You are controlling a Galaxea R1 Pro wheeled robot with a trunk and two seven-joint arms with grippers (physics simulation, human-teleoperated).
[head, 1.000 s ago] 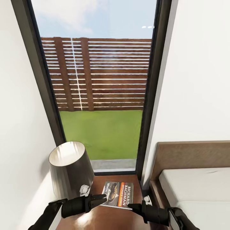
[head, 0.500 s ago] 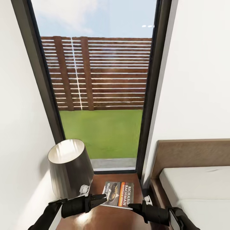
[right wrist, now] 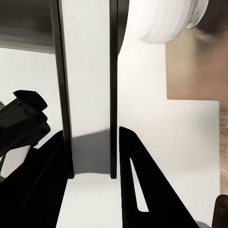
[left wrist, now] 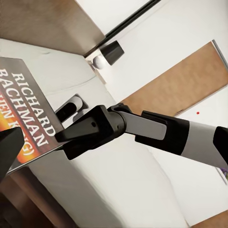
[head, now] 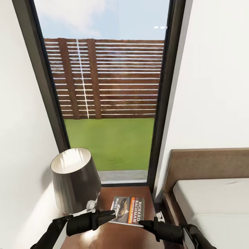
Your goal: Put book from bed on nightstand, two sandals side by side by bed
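Over the nightstand [head: 121, 197] the book [head: 128, 210] is held up, the lamp [head: 75, 180] at its 9 o'clock. Right gripper [right wrist: 92, 190] jaws are closed on the book; left gripper [head: 112, 215] spread cannot be told.

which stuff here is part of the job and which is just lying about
Part of the job:
- book, held up over the nightstand
- bed, with its brown headboard

Just lying about:
- lamp standing on the nightstand beside the book
- glass door, with the fence and lawn outside
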